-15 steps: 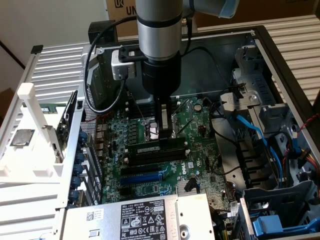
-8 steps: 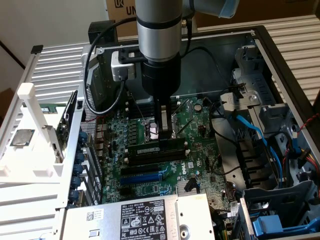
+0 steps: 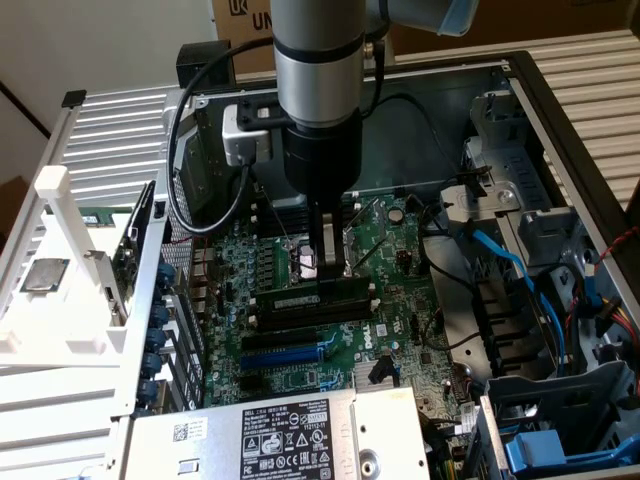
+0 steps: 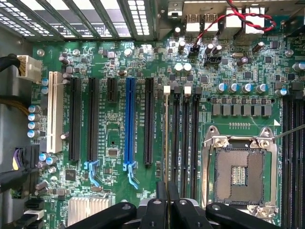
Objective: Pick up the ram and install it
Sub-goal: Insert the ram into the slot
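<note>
Open dark metal desktop computer case (image 3: 565, 120) with its green motherboard (image 3: 395, 255) exposed. In the exterior view the grey and black robot arm (image 3: 318, 70) stands upright over the middle of the board. The black two-fingered gripper (image 3: 330, 272) reaches down to the bank of long black plastic memory slots (image 3: 312, 322).

The jaws stand narrow, closed on the upper edge of the ram (image 3: 296, 301), a long, thin, flat green circuit-board stick with a pale sticker label. The ram stands on edge along the slot bank, between the square metal processor socket (image 3: 304, 262) and the long blue plastic expansion slot (image 3: 285, 352). Whether the stick is pressed fully home cannot be told.

In the wrist view the ram (image 4: 166, 143) appears edge-on as a thin line running out from between the fingertips (image 4: 161, 198). It lines up with the outermost slot of the bank, on the side toward the blue expansion slot (image 4: 129, 124) and away from the processor socket (image 4: 238, 174).

A grey metal power supply box with a black printed label (image 3: 285, 440) lies at the near edge of the case. Blue cables (image 3: 510, 265) run through the drive bay at the exterior view's right. A white plastic frame (image 3: 60, 250) lies outside the case at the exterior view's left
</note>
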`<action>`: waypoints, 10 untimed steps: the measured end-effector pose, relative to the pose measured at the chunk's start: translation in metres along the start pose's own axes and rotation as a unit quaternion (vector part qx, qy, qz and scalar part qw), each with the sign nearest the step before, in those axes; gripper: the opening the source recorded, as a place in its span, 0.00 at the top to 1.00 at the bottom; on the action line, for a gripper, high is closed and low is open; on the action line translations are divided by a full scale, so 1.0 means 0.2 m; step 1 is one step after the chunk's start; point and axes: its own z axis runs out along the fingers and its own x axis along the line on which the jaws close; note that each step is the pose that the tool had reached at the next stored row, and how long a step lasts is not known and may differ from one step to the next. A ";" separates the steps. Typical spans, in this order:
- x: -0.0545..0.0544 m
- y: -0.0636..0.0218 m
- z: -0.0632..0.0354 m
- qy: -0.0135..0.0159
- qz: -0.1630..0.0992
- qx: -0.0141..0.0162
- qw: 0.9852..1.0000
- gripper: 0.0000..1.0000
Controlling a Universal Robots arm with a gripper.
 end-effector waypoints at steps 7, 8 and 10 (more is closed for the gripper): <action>0.00 0.000 0.003 0.000 0.001 0.000 1.000 0.88; 0.00 0.000 0.003 0.000 0.001 0.000 1.000 0.88; 0.00 0.000 0.003 0.000 0.004 0.000 1.000 0.88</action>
